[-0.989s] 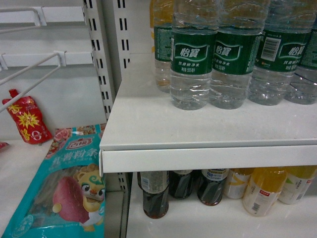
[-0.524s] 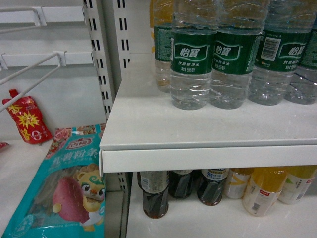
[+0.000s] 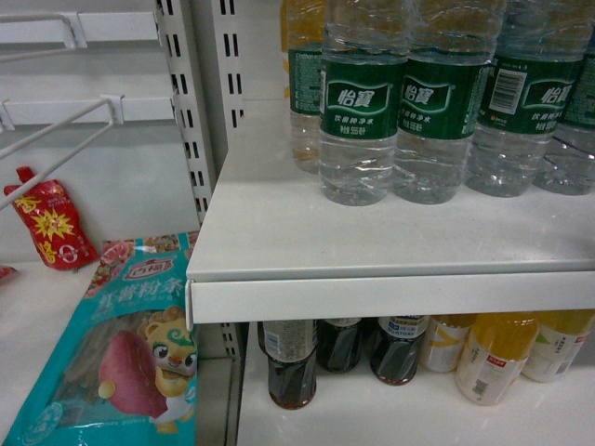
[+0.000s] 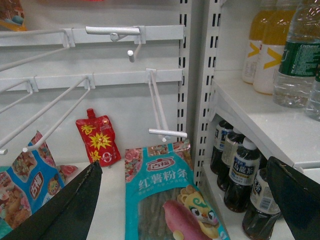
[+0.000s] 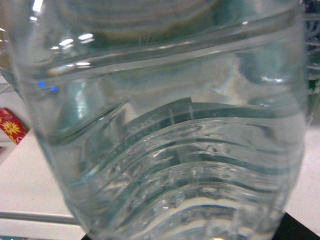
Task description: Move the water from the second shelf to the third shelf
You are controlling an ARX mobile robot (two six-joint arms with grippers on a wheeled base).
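Several water bottles [image 3: 363,121] standing upright in a row toward the back of the white shelf [image 3: 372,242], dark bottles [image 3: 291,367] below. One ribbed bottle [image 5: 165,130] filling the right wrist view, presumably gripped; closure of right hand indeterminable. Left hand [image 4: 185,200] released, fingers spread, idling beside the snack bag [image 4: 170,200].

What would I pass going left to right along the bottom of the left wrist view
Left pincer finger → blue snack bag overlaps it, so skip → white shelf → teal noodle bag → dark bottles → right pincer finger.
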